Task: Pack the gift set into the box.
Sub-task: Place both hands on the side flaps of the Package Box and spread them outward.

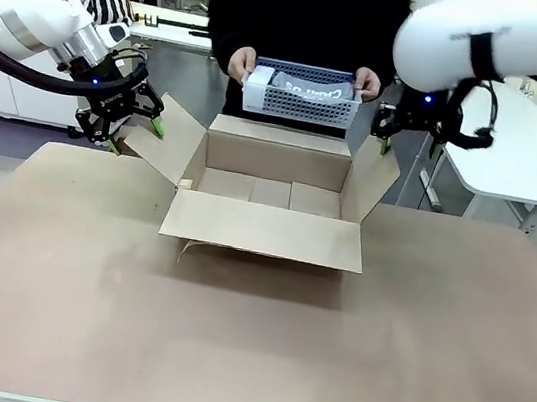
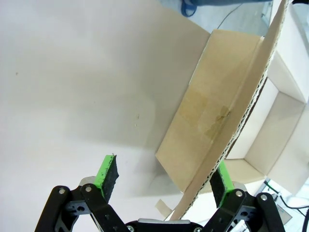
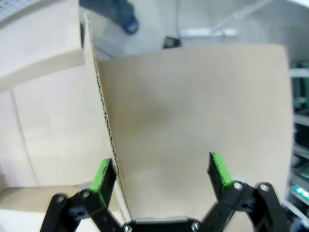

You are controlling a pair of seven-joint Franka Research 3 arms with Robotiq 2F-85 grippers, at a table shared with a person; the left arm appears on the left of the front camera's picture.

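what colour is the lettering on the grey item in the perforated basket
White, on the grey item in the pale perforated plastic basket; the front view shows it best.

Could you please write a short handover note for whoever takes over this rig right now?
Left pincer: open, straddling the box's left flap.
Right pincer: open around the right flap.
Box: open on the table, inside bare.
Gift set: held in the person's hands above the far side of the box.
Done: flaps spread.
Left: gift set into box.
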